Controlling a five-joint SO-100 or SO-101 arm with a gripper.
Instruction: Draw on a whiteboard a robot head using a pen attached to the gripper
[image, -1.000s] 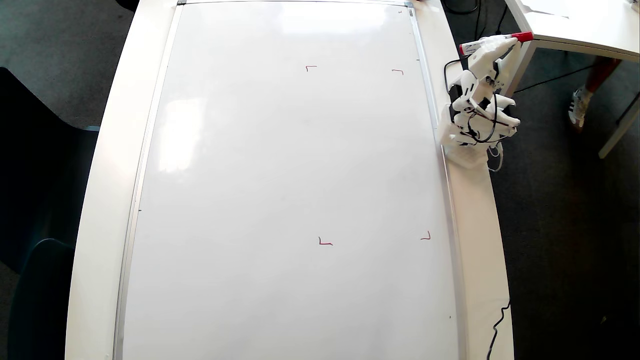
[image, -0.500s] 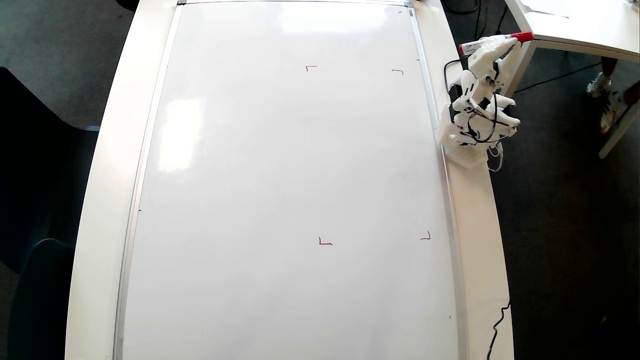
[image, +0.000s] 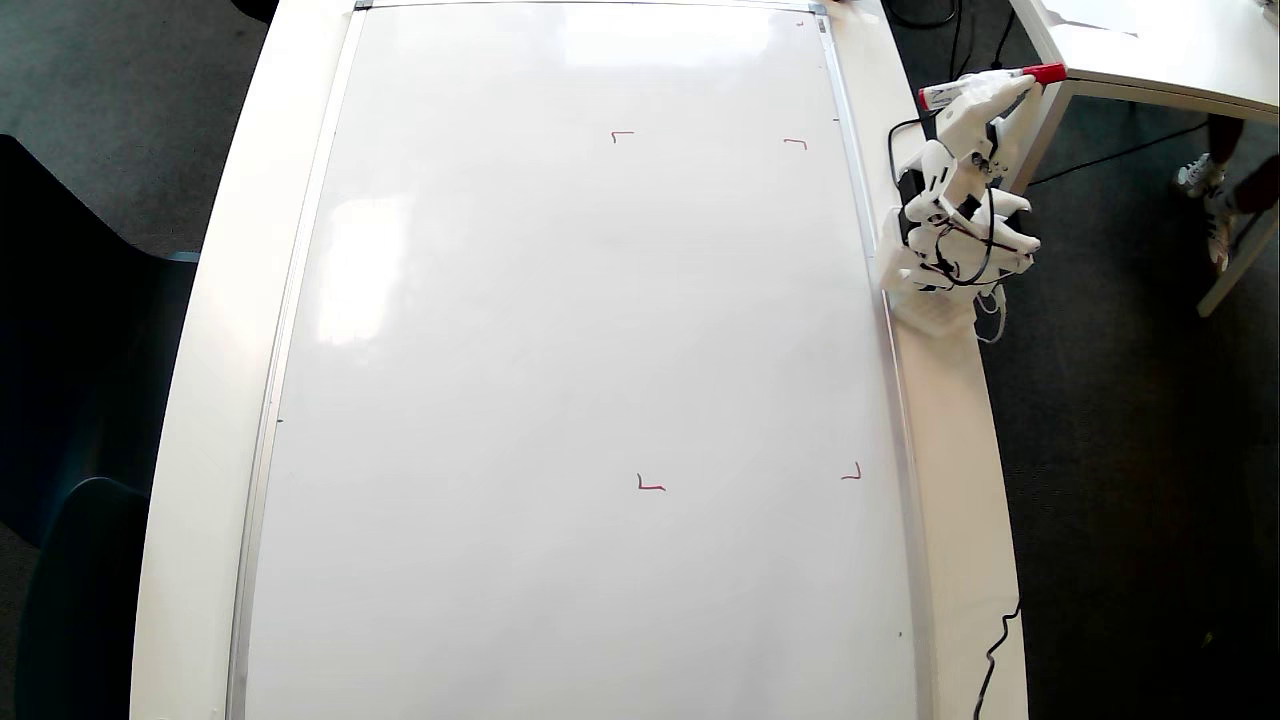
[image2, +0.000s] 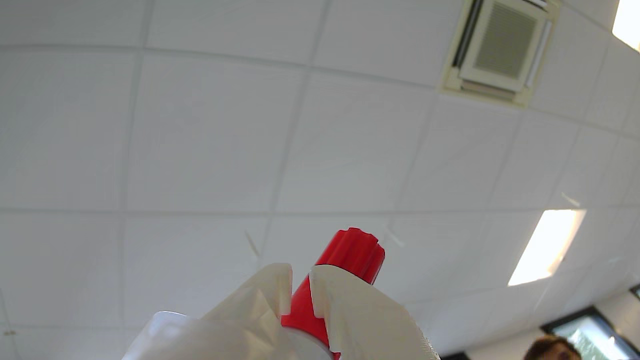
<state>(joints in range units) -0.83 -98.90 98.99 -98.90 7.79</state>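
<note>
End effector (image2: 300, 285) pinched pen (image2: 350, 257), red end sideways. Whiteboard (image: 580, 350) sat at 9 o'clock from arm.

Overhead view: high, straight down on whiteboard (image: 580, 350). Wrist view: close, facing ceiling. Shared: pen (image: 990, 84).

Hand (image2: 300, 280) clamped on pen (image2: 350, 255) — red end toward the side.
</note>
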